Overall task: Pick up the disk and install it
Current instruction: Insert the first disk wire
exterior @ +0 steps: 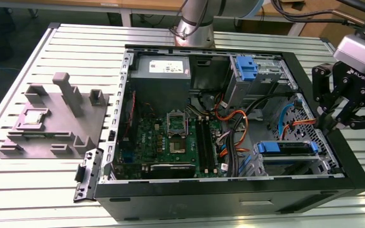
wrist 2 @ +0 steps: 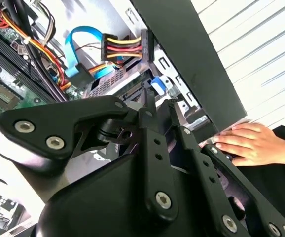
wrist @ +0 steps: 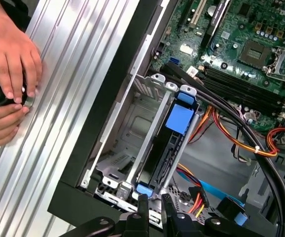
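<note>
The disk (wrist: 168, 148) is seen seated on edge in the drive cage (wrist: 132, 133) at the case's corner, its blue rail tab (wrist: 180, 118) facing up, presumably so it can be slid fully home. The gripper (wrist: 155, 210) is held just above the disk's end, its fingers pressed nearly together, pinching nothing. A person's hand (wrist: 9, 64) is rested on the table (wrist: 73, 74) beside the case.

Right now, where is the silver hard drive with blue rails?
The disk sits in the computer case's drive cage, at the exterior view's right, below the gripper.
</note>
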### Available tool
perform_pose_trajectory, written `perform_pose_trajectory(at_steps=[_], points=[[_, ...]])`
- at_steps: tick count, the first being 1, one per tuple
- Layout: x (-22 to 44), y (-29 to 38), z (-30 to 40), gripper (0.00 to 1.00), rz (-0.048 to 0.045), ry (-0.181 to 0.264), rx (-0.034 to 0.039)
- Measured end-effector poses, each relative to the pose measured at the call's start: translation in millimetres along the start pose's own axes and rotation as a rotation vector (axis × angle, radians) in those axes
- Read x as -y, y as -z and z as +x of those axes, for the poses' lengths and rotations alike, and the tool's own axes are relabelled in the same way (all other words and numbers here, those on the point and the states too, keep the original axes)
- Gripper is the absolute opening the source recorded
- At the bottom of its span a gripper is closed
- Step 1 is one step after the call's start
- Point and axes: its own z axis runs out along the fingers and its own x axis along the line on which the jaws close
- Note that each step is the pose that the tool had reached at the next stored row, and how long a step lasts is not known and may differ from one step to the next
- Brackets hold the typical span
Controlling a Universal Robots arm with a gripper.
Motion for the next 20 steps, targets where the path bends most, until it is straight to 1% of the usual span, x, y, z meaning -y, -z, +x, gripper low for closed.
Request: perform_pose_trajectory(at_steps=[6, 7, 8, 9, 11, 17, 20], points=[[5.9, -1.3, -5.1, 0.26, -0.0002, 0.001, -0.0009], [6.6, -1.7, -5.9, 0.32, -0.0002, 0.002, -0.0009], [6.9, -2.0, -6.4, 0.32, 0.0, 0.004, -0.0009], [7.0, -2.4, -6.5, 0.38, 0.0008, 0.01, -0.0009], [7.1, -3.0, -6.6, 0.38, 0.0032, 0.032, -0.0018], [7.2, -5.0, -6.8, 0.38, 0.0146, 0.137, -0.0052], [7.2, -6.1, -7.0, 0.38, 0.0172, 0.177, -0.0101]])
